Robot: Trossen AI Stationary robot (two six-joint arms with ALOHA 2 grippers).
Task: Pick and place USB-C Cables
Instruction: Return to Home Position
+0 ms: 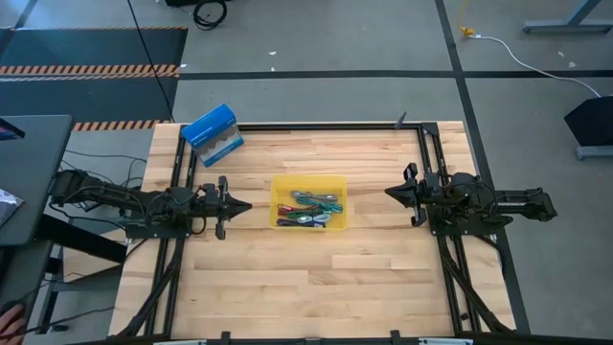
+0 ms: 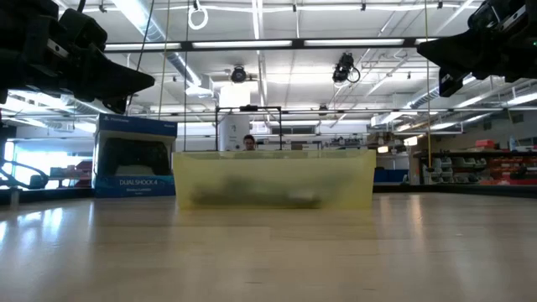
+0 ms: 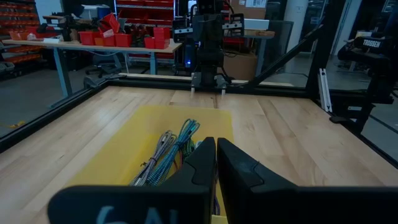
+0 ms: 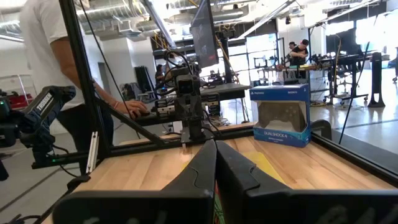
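Note:
A yellow tray (image 1: 308,182) sits mid-table, and the bundled USB-C cables (image 1: 308,210) lie in it: green, teal, grey, maroon and purple. In the left wrist view the cables (image 3: 171,155) show past the fingers. My left gripper (image 1: 247,206) hovers left of the tray, shut, above the table. My right gripper (image 1: 389,192) hovers right of the tray, shut, also raised. In the low view both grippers hang high on either side of the tray (image 2: 273,178); the cables show as a dark blur through its wall.
A blue DualShock box (image 1: 212,134) stands near the table's far left corner. A black frame rail (image 1: 316,126) runs along the far edge and down both sides. Bare wood lies on the near side of the tray. A person (image 4: 56,74) stands beyond the table's left side.

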